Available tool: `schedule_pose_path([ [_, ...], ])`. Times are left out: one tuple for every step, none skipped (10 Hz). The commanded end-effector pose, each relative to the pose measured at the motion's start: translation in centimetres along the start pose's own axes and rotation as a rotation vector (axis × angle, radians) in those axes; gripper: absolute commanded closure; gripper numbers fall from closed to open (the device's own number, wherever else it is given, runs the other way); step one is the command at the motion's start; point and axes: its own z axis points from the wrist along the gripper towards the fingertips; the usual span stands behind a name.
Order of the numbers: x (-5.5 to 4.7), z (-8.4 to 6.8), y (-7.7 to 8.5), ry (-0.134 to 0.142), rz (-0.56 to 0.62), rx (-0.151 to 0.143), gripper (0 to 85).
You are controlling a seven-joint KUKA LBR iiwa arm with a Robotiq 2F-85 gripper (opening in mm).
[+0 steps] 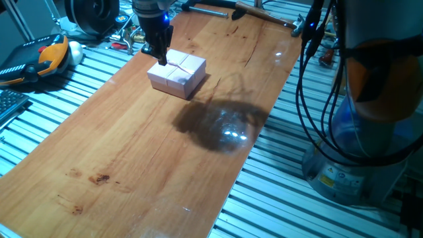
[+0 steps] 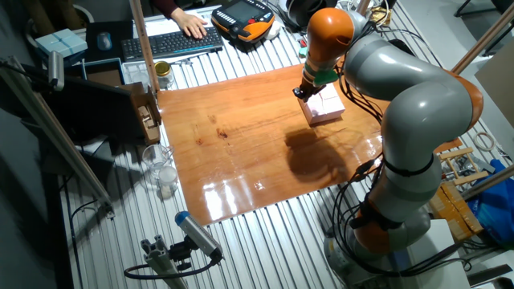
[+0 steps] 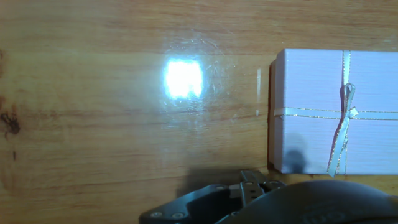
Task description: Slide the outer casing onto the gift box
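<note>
The outer casing (image 1: 177, 71) (image 2: 325, 106) is a pale pink square box with a cream ribbon cross and a small bow. It lies flat at the far end of the wooden board (image 1: 145, 152). In the hand view the outer casing (image 3: 336, 112) fills the right side. My gripper (image 1: 158, 57) (image 2: 303, 91) points down at the casing's far left edge, its narrow tip above that edge. The fingers look pressed together with nothing between them. Only a bit of the gripper (image 3: 255, 184) shows at the bottom of the hand view. The gift box is in view.
An orange and black teach pendant (image 1: 41, 57) (image 2: 245, 18) and tools lie beyond one long side of the board. A hammer (image 1: 264, 12) rests at the far corner. A keyboard (image 2: 173, 40), a jar (image 2: 163, 74) and a glass (image 2: 158, 167) stand off the board. Cables hang by the robot base (image 1: 370, 99).
</note>
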Motion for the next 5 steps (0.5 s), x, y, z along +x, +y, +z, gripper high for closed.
schedule_pose_path([
  [-0.05,0.03,-0.01,0.0,0.0,0.0,85.0],
  [-0.13,0.08,0.0,-0.002,0.0,0.0,85.0],
  [-0.23,0.14,0.0,-0.003,0.0,0.002,85.0],
  [-0.31,0.19,-0.05,-0.005,0.0,0.003,85.0],
  [-0.31,0.17,-0.09,-0.005,0.0,0.005,85.0],
])
